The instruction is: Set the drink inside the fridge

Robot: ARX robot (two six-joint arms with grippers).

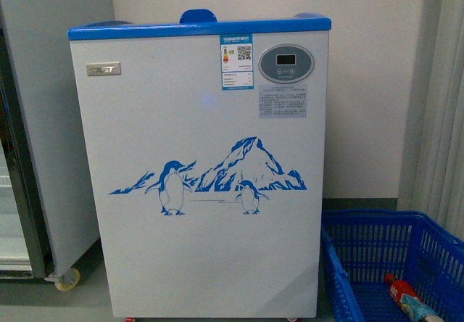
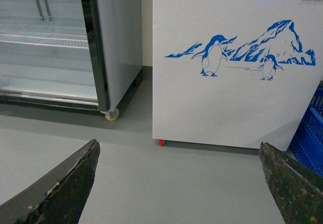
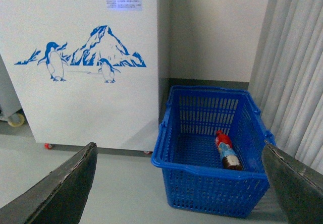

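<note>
drink (image 3: 227, 152) is lying on its side on the floor of the blue crate (image 3: 202, 193), which is sitting on the ground just beside the fridge (image 1: 203, 155) on the robot's right. not in the fridge yet. right end effector (image 3: 177, 146) is hanging released and empty, jaws spread wide, with the drink sitting ahead of it, lower down and off toward the far jaw side, inside the crate walls. long axis is running roughly away from the right wrist camera, slightly skewed, red cap pointing at the crate's far wall, base toward the near wall. left end effector (image 2: 177, 144) is also hanging released and empty, facing the fridge front and the grey cabinet (image 2: 116, 32), only catching a sliver of crate at the frame edge, so i'm judging the right arm as nearer and the one to reach down. drink is looking like a small clear bottle, red cap, label red near the neck and pale blue lower, brown liquid showing at the base. front view is cutting it off at the corner. the fridge lid is looking closed, lying flat along the top.
</note>
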